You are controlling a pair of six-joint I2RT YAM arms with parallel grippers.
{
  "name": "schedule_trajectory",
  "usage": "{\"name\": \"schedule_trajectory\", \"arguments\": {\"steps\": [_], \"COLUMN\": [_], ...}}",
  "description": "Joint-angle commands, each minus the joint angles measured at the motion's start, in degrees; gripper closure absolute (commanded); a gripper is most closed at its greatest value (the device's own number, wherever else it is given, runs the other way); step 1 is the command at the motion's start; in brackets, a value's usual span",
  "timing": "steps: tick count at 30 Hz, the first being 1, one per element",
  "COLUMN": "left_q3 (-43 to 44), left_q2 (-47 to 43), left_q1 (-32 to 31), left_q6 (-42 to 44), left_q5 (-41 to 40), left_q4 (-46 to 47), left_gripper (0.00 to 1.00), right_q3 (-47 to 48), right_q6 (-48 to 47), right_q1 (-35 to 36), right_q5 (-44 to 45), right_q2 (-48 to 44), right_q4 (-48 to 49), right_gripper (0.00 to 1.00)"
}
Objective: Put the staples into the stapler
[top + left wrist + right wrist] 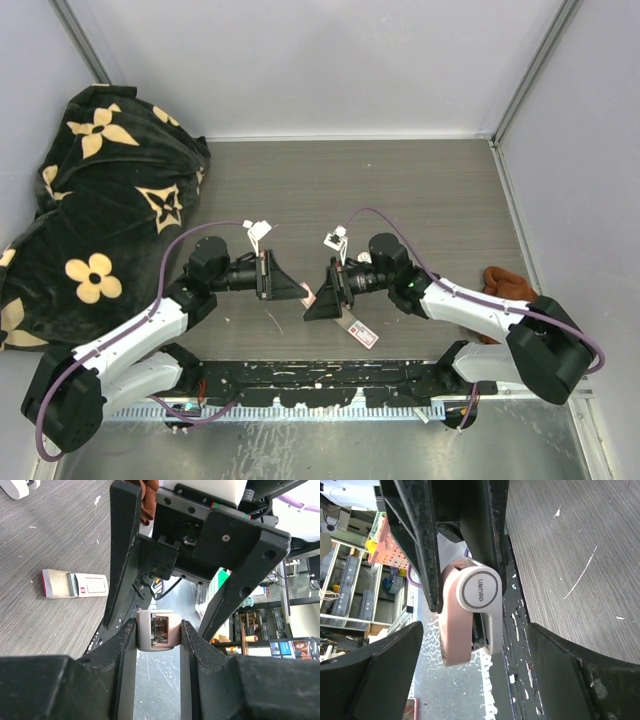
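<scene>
A pink-and-white stapler [157,632] is clamped between the fingertips of my left gripper [157,624] and held off the table at mid-front. In the right wrist view the stapler [472,605] hangs with its pink lid slightly parted from the white base. My right gripper [475,630] is open, with its fingers on either side of the stapler and not touching it. From above, the left gripper [297,289] and the right gripper [322,300] meet tip to tip. The staples box [75,583], with a red-and-white label and its tan tray part slid out, lies on the table [362,333].
Two small white brackets sit on the arms behind the grippers. A black flowered blanket [90,200] fills the left side. A brown cloth [505,285] lies at the right. The black base rail [320,380] runs along the front edge.
</scene>
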Motion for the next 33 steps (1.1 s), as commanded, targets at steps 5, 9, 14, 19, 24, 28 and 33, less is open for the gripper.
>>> {"name": "schedule_trajectory", "arguments": {"steps": [5, 9, 14, 19, 24, 28, 33], "left_q3": [-0.21, 0.02, 0.02, -0.07, -0.08, -0.17, 0.46], "left_q2": [-1.16, -1.07, -1.30, -1.52, -1.54, -1.56, -1.74], "left_q1": [0.01, 0.02, 0.06, 0.01, 0.03, 0.01, 0.01], "left_q6": [-3.16, -3.28, -3.45, -3.61, -3.64, -2.93, 0.06], "left_q5": [2.11, 3.00, 3.33, 3.43, 3.88, 2.93, 0.67], "left_q4": [8.67, 9.02, 9.41, 9.92, 10.37, 8.75, 3.65], "left_gripper": [1.00, 1.00, 1.00, 1.00, 0.98, 0.58, 0.71], "right_q3": [-2.74, -3.48, -4.34, -3.48, -3.99, -4.99, -4.08], "right_q6": [5.25, 7.97, 11.77, 12.96, 15.64, 16.28, 17.32], "right_q1": [-3.95, -4.04, -3.70, -0.71, 0.08, 0.02, 0.04], "right_q5": [-4.10, -4.65, -5.32, -4.64, -3.62, 0.16, 1.40], "right_q2": [-5.07, -5.05, -3.64, -1.82, -0.46, -0.98, 0.36], "right_q4": [9.39, 13.14, 18.92, 21.66, 25.33, 24.53, 21.21], "right_gripper": [0.09, 0.12, 0.19, 0.27, 0.97, 1.00, 0.99]}}
